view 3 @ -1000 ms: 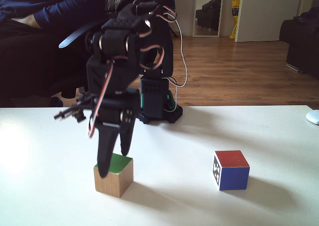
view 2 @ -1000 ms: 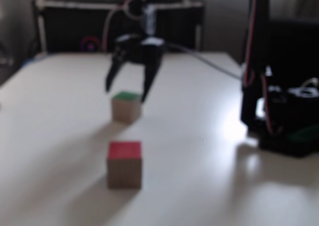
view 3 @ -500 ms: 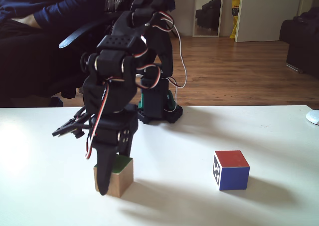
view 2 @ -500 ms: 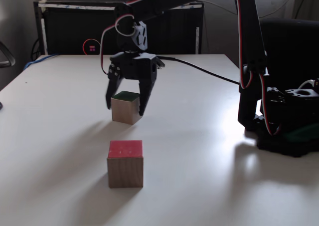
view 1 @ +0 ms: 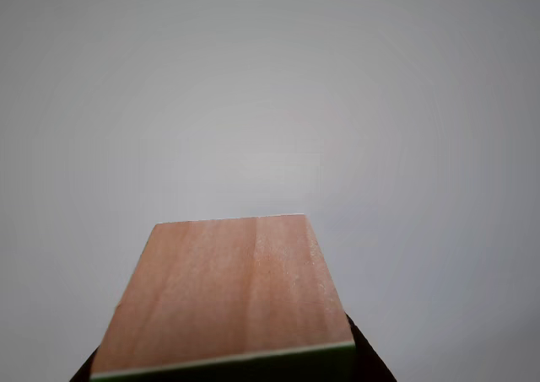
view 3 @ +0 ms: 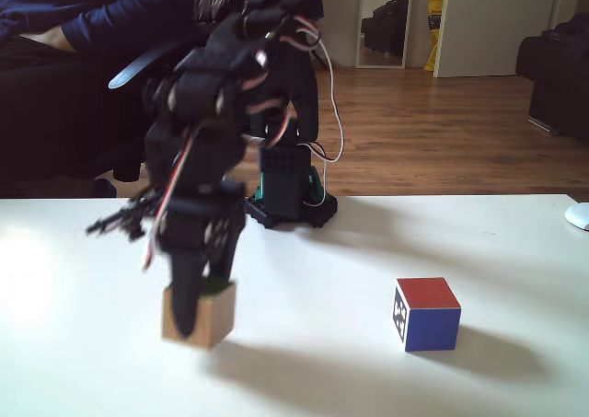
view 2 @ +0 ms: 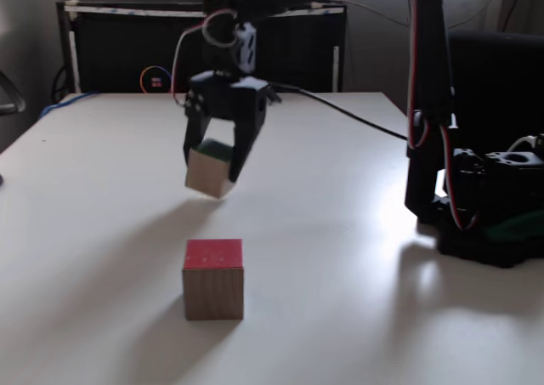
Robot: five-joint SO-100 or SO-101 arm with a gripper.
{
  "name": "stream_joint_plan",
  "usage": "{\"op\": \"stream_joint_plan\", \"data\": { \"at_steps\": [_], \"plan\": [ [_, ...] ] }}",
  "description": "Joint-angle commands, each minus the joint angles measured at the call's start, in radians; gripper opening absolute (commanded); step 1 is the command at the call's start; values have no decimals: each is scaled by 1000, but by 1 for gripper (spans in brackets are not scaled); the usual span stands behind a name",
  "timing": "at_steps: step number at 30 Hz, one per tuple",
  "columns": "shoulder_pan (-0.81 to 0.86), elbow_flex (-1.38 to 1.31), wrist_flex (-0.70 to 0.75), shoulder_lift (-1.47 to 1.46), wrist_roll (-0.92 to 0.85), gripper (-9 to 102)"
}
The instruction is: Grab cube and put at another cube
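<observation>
The end effector point(view 2: 212, 166) is clamping the cube point(view 2: 210, 172) between its two dark fingers, one on each side of the block. In both fixed views the cube point(view 3: 199, 313) is hanging just clear of the table point(view 2: 340, 266), tilted slightly, with its green face turned up under the end effector point(view 3: 191, 308) and its wood face outward. In the other view the wood-grain face of the cube point(view 1: 224, 293) is filling the lower middle, a thin green edge running along its bottom, with dark finger tips flanking its lower corners.

Taking the held cube as the landmark: another cube point(view 2: 213, 279) is sitting flat on the table in front of it, nearer the camera in a fixed view, red face up, well apart from it. In a fixed view from the opposite side, another cube point(view 3: 427, 314) is standing to the right of the held cube, showing a red top, a blue side and a black-and-white tag. The arm's base point(view 3: 287, 191) is standing behind the held cube on the table point(view 3: 515, 251), red and white wires looping along the arm. Behind the table a person point(view 3: 83, 30) in dark blue is sitting.
</observation>
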Motion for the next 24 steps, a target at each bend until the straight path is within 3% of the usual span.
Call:
{"op": "stream_joint_plan", "data": {
  "at_steps": [1,10,18,24],
  "plan": [
    [-51,58,-6,193,11,15],
    [-331,253,49,526,83,16],
    [-591,235,121,541,195,16],
    [-692,172,141,492,256,16]
  ]
}}
